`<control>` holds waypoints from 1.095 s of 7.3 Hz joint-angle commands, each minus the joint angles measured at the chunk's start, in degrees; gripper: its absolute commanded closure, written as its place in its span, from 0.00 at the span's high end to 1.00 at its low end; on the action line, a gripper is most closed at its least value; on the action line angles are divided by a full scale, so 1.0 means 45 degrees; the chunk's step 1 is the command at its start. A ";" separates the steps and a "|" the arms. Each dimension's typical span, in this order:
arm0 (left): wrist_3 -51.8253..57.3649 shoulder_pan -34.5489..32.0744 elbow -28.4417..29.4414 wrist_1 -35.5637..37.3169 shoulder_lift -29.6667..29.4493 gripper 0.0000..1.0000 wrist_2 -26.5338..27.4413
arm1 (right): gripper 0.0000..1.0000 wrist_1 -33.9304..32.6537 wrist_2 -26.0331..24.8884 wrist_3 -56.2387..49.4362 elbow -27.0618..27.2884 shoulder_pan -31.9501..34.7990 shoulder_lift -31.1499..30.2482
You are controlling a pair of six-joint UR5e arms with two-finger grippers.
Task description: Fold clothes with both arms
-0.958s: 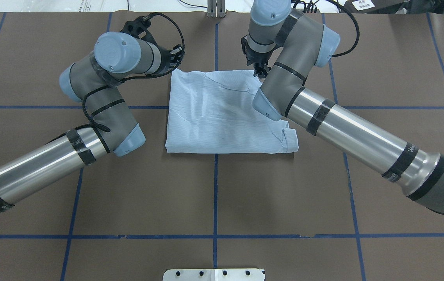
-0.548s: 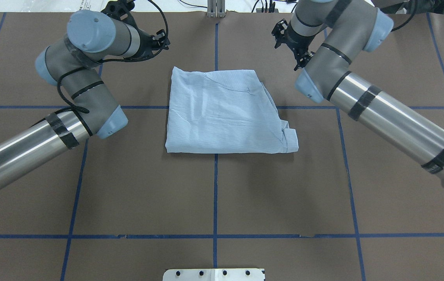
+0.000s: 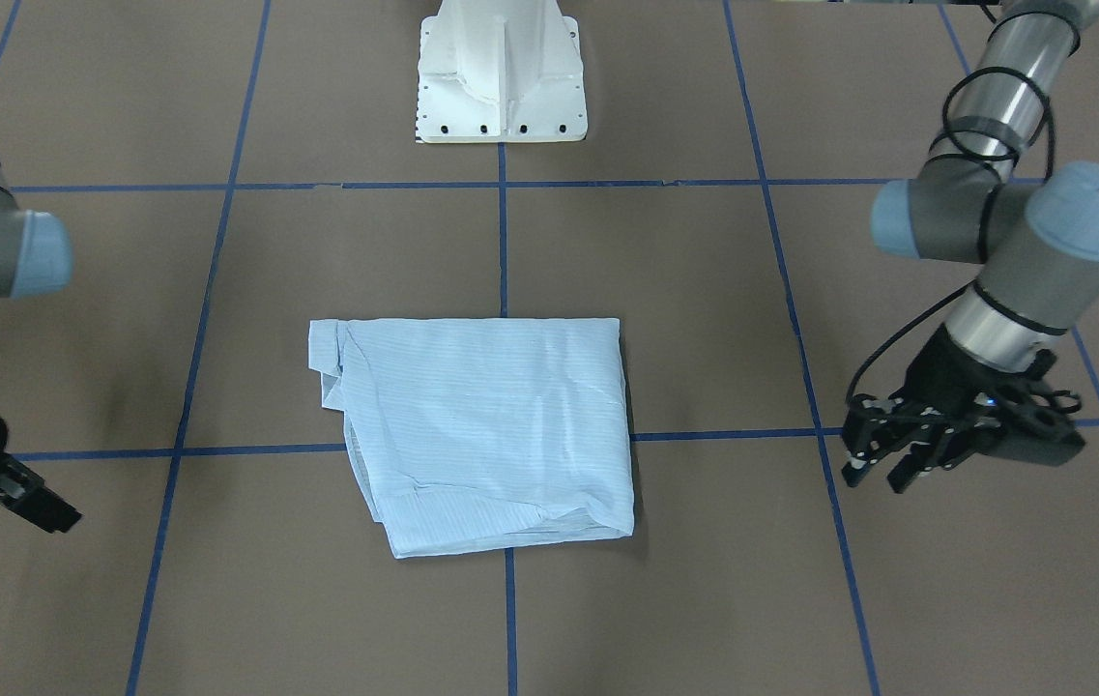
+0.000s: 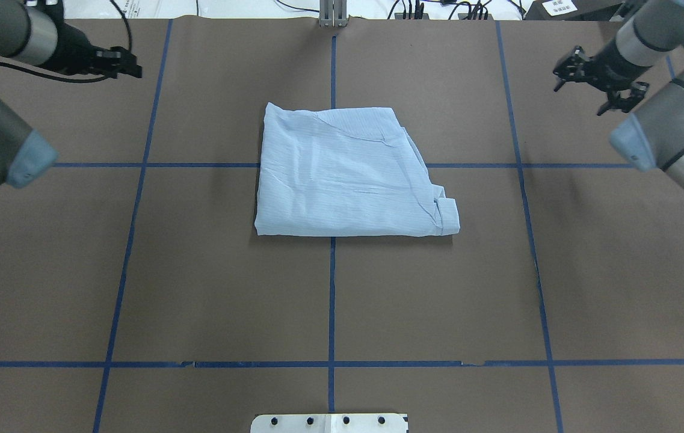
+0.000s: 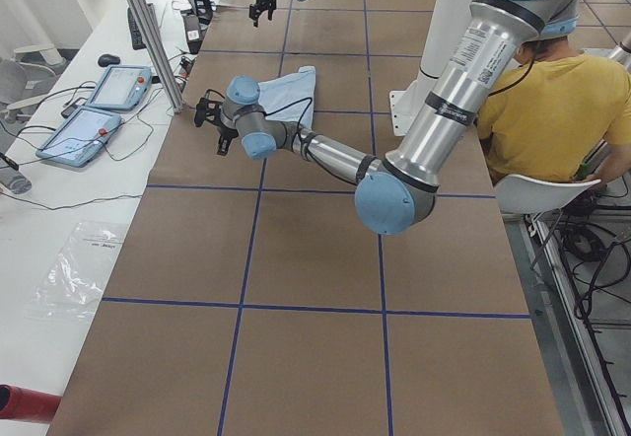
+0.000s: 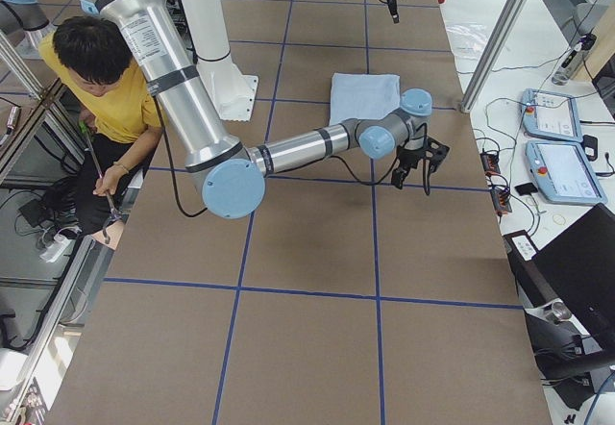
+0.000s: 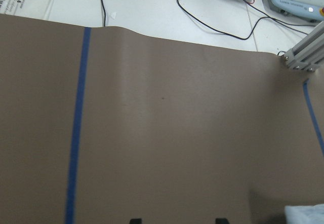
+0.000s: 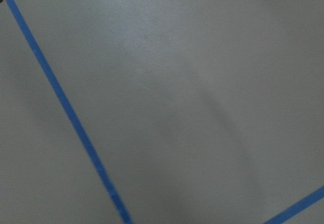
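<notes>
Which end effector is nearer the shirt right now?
Left, slightly. The left end effector hangs off the far-left corner of the shirt; the right end effector is farther out, beyond its far-right corner. Neither touches it.

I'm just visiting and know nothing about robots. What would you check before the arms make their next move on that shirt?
1. shirt lies flat on the table: ok.
2. left gripper open and empty: ok.
3. right gripper open and empty: ok.
4. Both grippers apart from the shirt: ok.
5. Fold edges square: not ok, a flap pokes out at one corner.
</notes>
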 commanded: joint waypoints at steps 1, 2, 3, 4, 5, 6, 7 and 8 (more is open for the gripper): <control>0.4112 -0.2295 -0.0658 0.0071 0.1944 0.73 -0.1917 | 1.00 -0.0018 0.2050 -0.6104 0.0559 0.2567 -0.2438; 0.6277 -0.3331 -0.0678 0.0071 0.2918 1.00 -0.2312 | 1.00 -0.0095 0.2272 -0.7871 0.0597 0.3624 -0.3046; 0.7845 -0.4192 -0.0717 0.0071 0.3663 1.00 -0.2509 | 1.00 -0.0367 0.2429 -0.9397 0.0598 0.4330 -0.3574; 0.9640 -0.5129 -0.0717 0.0419 0.4347 1.00 -0.2550 | 1.00 -0.1046 0.2431 -1.0997 0.0617 0.4801 -0.3812; 1.1244 -0.6008 -0.0736 0.2047 0.4625 1.00 -0.3150 | 1.00 -0.1614 0.2392 -1.2058 0.0617 0.4999 -0.3853; 1.2246 -0.6520 -0.1104 0.3436 0.4608 1.00 -0.3233 | 1.00 -0.2141 0.2257 -1.2803 0.0598 0.5001 -0.3834; 1.2333 -0.6602 -0.1881 0.4243 0.4801 1.00 -0.3215 | 1.00 -0.2340 0.2236 -1.3390 0.0598 0.5098 -0.3930; 1.2334 -0.6584 -0.3242 0.4347 0.6041 1.00 -0.3234 | 1.00 -0.2342 0.2216 -1.3435 0.0617 0.5080 -0.3912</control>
